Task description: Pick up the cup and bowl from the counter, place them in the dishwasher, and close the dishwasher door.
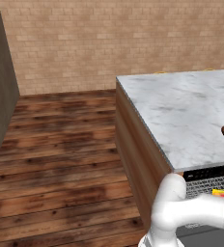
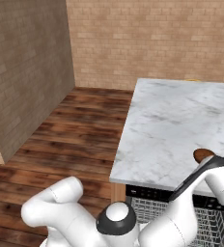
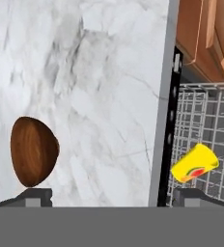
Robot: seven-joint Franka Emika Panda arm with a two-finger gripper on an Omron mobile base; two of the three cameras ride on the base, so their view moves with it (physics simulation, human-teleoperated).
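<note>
The end effector [image 3: 112, 197] is hovering with fingers spread wide and empty above the worktop [image 3: 99, 72] edge. The bowl [image 3: 33, 150], rounded and glossy reddish-brown, is lying on the veined marble just beside one fingertip. The yellow cup [image 3: 195, 163] is already lying tilted on the dishwasher [image 3: 205, 125] wire rack.
</note>
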